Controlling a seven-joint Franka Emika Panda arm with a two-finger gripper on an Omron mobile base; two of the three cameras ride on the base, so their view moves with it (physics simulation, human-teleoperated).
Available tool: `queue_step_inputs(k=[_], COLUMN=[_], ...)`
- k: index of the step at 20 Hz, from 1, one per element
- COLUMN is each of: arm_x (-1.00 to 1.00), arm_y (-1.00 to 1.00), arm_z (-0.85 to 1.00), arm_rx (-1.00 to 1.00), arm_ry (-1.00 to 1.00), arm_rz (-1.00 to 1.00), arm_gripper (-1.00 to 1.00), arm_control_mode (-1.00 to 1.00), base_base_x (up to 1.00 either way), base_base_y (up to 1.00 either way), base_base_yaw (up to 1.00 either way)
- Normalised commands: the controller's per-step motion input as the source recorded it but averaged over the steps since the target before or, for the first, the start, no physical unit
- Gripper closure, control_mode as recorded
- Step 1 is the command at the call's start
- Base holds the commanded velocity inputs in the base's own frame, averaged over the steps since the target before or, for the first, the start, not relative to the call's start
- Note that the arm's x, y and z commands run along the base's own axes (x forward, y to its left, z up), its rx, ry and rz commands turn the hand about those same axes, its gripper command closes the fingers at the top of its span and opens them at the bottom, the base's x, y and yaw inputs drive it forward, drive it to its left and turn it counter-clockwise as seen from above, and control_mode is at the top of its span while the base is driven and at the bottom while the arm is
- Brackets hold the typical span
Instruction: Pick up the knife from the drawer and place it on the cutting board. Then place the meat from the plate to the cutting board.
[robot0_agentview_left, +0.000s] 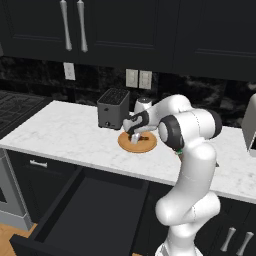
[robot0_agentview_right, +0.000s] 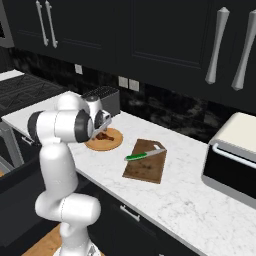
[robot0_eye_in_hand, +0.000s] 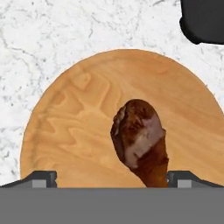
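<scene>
**Open gripper poised over the drumstick on the round plate**

Nearest the base, the wide black drawer (robot0_agentview_left: 85, 212) stands pulled out below the counter edge, its dark inside showing nothing that can be made out. Above it runs the white marble counter (robot0_agentview_left: 65, 135).

On that counter lies the flat round tan-orange wooden plate (robot0_agentview_left: 137, 143), and on it the small dark reddish-brown drumstick of meat (robot0_eye_in_hand: 141, 139), its thick end toward the plate's middle and its thin end pointing at the hand camera. The white arm's two-finger gripper (robot0_eye_in_hand: 112, 178) hangs just above the plate, pointing down. Its two dark fingertips (robot0_eye_in_hand: 38, 178) stand wide apart, as far open as they go, one to each side of the meat's thin end, and they hold nothing. Whether either tip touches the meat cannot be told.

To the right of the plate, near but apart from it, lies the flat rectangular brown wooden cutting board (robot0_agentview_right: 146, 167). The small knife with the bright green handle and pale blade (robot0_agentview_right: 144, 154) rests across the board's far end, its handle sticking out over the board's left edge toward the plate.

Behind the plate, against the dark backsplash, stands a dark grey slotted toaster (robot0_agentview_left: 113, 108). Far right sits a boxy oven with a pale top and black front (robot0_agentview_right: 235, 157).
</scene>
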Motion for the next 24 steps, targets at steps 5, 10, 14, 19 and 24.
queue_step_inputs(k=[5, 10, 14, 19, 24], arm_x=[0.44, 0.2, -0.07, -0.13, 0.0], arm_y=[-0.01, 0.0, 0.0, 0.0, 0.0], arm_z=[-0.1, -0.24, -0.17, -0.1, -0.3], arm_rx=[0.0, -0.01, -0.02, 0.0, -0.01], arm_ry=[0.0, 0.0, 0.0, 0.0, 0.0], arm_rz=[0.0, 0.01, 0.04, 0.06, 0.06], arm_gripper=[-1.0, -1.0, -1.0, -1.0, -1.0], arm_control_mode=[-1.0, -1.0, -1.0, -1.0, -1.0], base_base_x=[0.0, 0.0, 0.0, 0.0, 0.0], base_base_y=[0.0, 0.0, 0.0, 0.0, 0.0], base_base_yaw=[0.0, 0.0, 0.0, 0.0, 0.0])
